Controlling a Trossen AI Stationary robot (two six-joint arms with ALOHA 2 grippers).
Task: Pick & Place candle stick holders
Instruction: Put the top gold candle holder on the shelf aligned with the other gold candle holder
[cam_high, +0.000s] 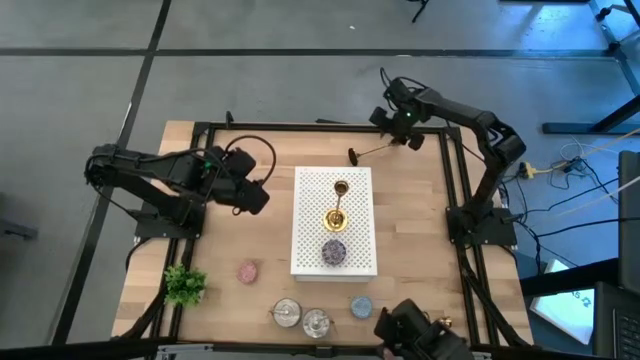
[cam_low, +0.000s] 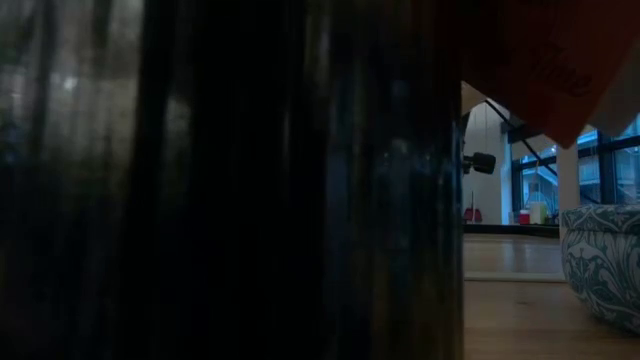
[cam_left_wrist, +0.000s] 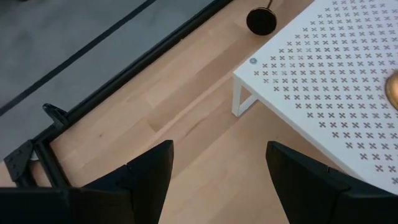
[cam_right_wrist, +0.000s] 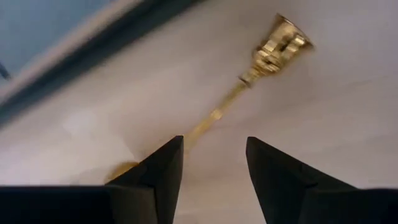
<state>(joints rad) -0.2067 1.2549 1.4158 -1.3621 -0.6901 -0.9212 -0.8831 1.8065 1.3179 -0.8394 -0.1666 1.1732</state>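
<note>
We read lettering, seemingly "Time", on a red-orange card. A thin brass candlestick (cam_high: 372, 151) lies toppled on the wooden table (cam_high: 260, 150) behind the white perforated stand (cam_high: 360, 250), just beyond our right gripper (cam_right_wrist: 214, 155), whose fingers stand spread, pinching nothing.

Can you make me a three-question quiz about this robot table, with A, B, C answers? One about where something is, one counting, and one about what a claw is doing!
1. Where is the purple disc?
A. On the white stand
B. Beside the plant
C. On the floor

2. How many glass pots are there?
A. One
B. Two
C. Five

3. The left gripper's fingers are:
A. Shut tight
B. Holding a candlestick
C. Open and empty

Answers:
1 A: the purple disc lies on the white stand.
2 B: the glass pots stand as a pair, side by side.
3 C: the left gripper shows only bare wood between its fingers. The right gripper is by a gold candlestick.
</note>
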